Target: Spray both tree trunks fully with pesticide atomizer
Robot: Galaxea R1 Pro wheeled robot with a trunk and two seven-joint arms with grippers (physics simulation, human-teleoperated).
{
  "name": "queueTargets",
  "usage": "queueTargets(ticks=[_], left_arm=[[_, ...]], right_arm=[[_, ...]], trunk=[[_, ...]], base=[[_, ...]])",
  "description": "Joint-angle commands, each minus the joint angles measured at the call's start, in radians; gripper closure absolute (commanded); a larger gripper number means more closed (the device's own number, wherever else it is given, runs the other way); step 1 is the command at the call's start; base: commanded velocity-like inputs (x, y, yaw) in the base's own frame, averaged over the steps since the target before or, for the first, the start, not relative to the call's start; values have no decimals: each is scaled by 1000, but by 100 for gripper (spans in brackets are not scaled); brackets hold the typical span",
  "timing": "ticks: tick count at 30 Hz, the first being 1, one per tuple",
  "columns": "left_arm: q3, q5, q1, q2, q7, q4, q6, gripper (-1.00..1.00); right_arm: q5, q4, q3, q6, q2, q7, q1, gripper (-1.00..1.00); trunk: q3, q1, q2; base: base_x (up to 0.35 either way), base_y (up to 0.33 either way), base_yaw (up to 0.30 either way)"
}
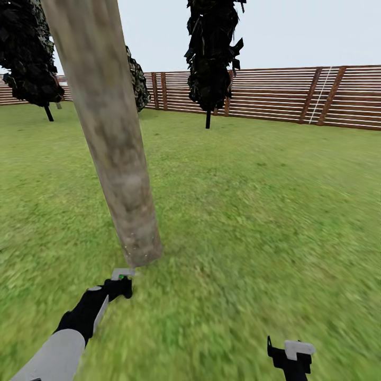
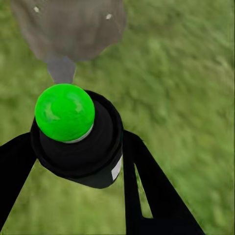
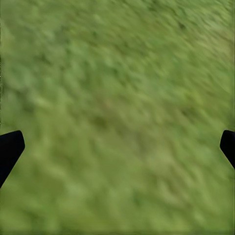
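**Left gripper holding the atomizer at the foot of the tree trunk**

We note the surroundings first. In the head view a thick, leaning tree trunk (image 1: 114, 137) rises from the lawn (image 1: 254, 211) directly ahead of the left arm. Behind it stand two dark, narrow trees (image 1: 211, 53) and a third at the far left, all in front of a brown slat fence (image 1: 296, 95). Nothing lies on the grass between the left gripper and the trunk base.

We observe differing detail between views. The head view shows the left gripper (image 1: 120, 283) just short of the trunk base, with only a small grey and green patch of the atomizer (image 1: 123, 275) visible. The left wrist view shows the atomizer (image 2: 78, 139) plainly: a black body with a bright green round cap, and a grey nozzle pointing at the trunk (image 2: 68, 27) close ahead.

The left gripper (image 2: 78, 161) is pinching the atomizer, one black finger on each side of its body.

The right gripper (image 1: 290, 355) hangs low at the right, well apart from the trunk. In the right wrist view its fingertips (image 3: 10, 147) are spread wide over bare grass, holding nothing.
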Motion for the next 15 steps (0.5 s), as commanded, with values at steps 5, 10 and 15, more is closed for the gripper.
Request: queueTargets(ticks=[5,10,15], left_arm=[[-57,8,3,-32,4,-17,-4,100],[-65,15,-3,-32,-2,-43,4,100],[-29,41,1,-5,-5,-112,13,100]], right_arm=[[-1,-1,0,0,-1,0,0,-100],[-1,-1,0,0,-1,0,0,-100],[-1,-1,0,0,-1,0,0,-100]], trunk=[[0,0,0],[0,0,0],[0,0,0]], base=[[-140,0,0],[-64,0,0],[-3,0,0]])
